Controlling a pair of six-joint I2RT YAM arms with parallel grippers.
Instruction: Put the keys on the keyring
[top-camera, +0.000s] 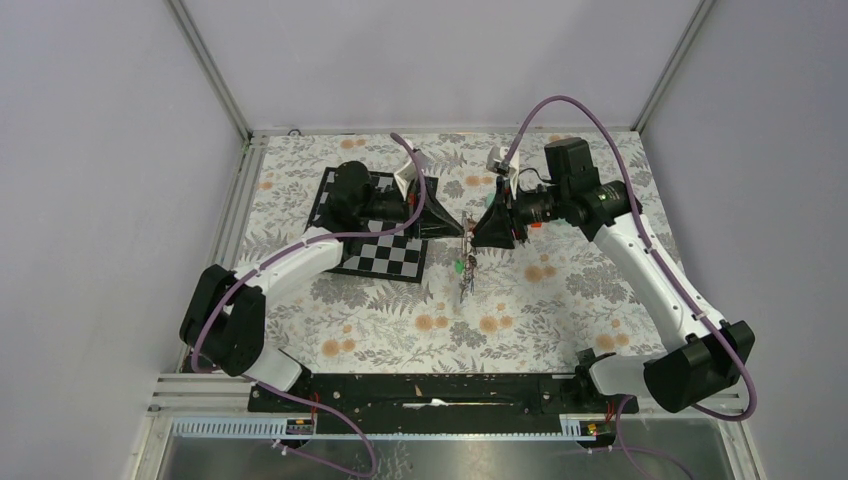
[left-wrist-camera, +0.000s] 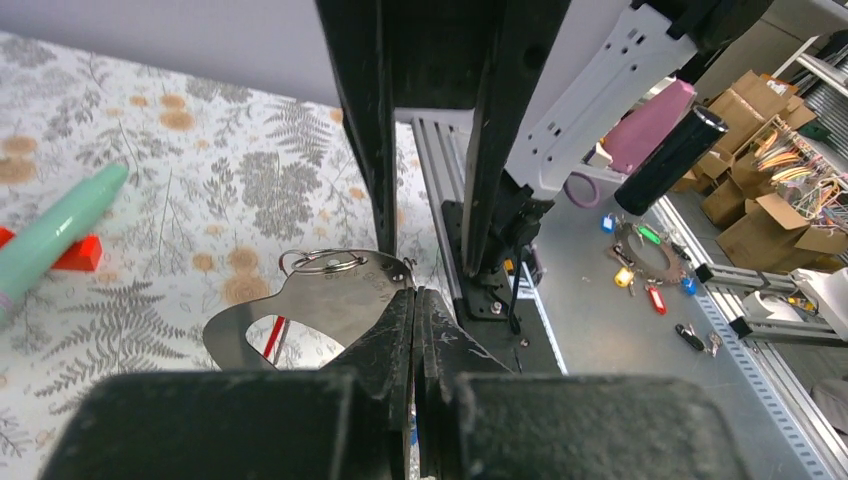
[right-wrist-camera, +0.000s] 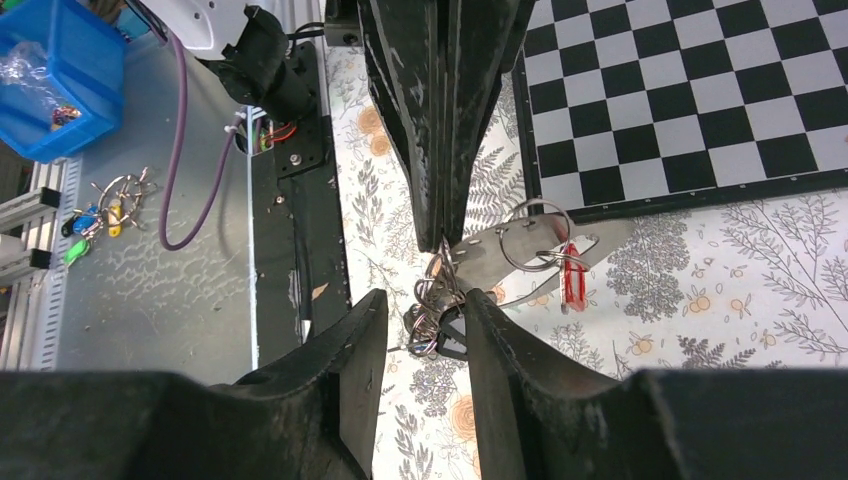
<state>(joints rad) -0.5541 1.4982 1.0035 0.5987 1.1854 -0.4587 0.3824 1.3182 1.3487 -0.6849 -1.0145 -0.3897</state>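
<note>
1. The keyring (right-wrist-camera: 500, 262) is held up over the middle of the table (top-camera: 560, 300). In the top view, the checkered board (top-camera: 385, 255) is at its 9 o'clock.
2. The left gripper (left-wrist-camera: 415, 330) is shut tight on the flat edge of the keyring.
3. The right gripper (right-wrist-camera: 425, 325) is seen with its jaws partly apart. A bunch of small rings (right-wrist-camera: 433, 320) sits between them, and nothing is squeezed.
4. The keys (top-camera: 465, 275) are hung under the keyring, toward 6 o'clock in the top view. A red tag (right-wrist-camera: 572, 285) is seen at 3 o'clock from the bunch.
5. The keyring is judged to be thin, hard and shiny, so it can slip or twist in a pinch. It is best gripped on its flat side.
6. The keys are judged to be light and to swing freely. A key is best taken by its plastic tag, which is thicker and less slippery than the metal.
</note>
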